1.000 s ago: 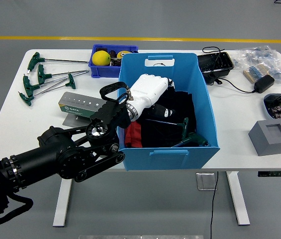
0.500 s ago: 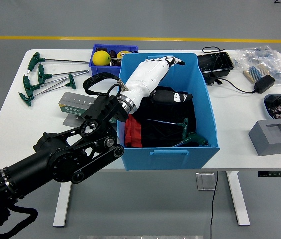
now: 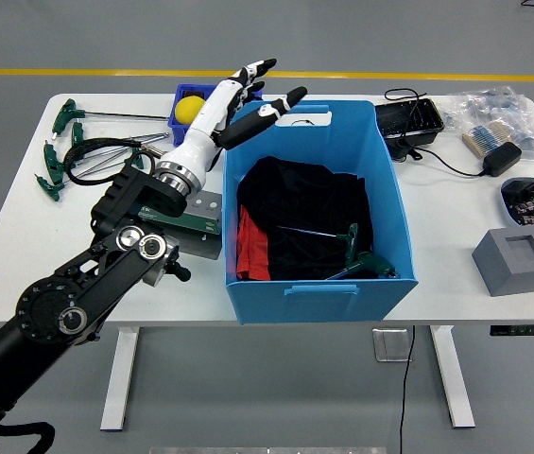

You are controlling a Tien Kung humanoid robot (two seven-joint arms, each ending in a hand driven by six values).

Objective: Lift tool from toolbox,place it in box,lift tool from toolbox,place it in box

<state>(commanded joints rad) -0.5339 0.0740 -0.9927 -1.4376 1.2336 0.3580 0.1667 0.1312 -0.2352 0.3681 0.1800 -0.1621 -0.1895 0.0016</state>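
Hidden: your left hand (image 3: 233, 102) covers most of the small blue bin (image 3: 180, 130).
Hand: fingers spread, holding nothing, above the blue box (image 3: 394, 227) rim.

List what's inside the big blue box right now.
Inside the blue box: black cloth over a red piece, with green-handled T tools lying on top near the front right corner. Whatever is under the cloth is hidden. The left hand is open above the rim.

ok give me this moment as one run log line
left hand: open, empty, above blue box far-left rim | right hand: not in view | green-handled tool: in box on black cloth | green-handled tools: on table, left
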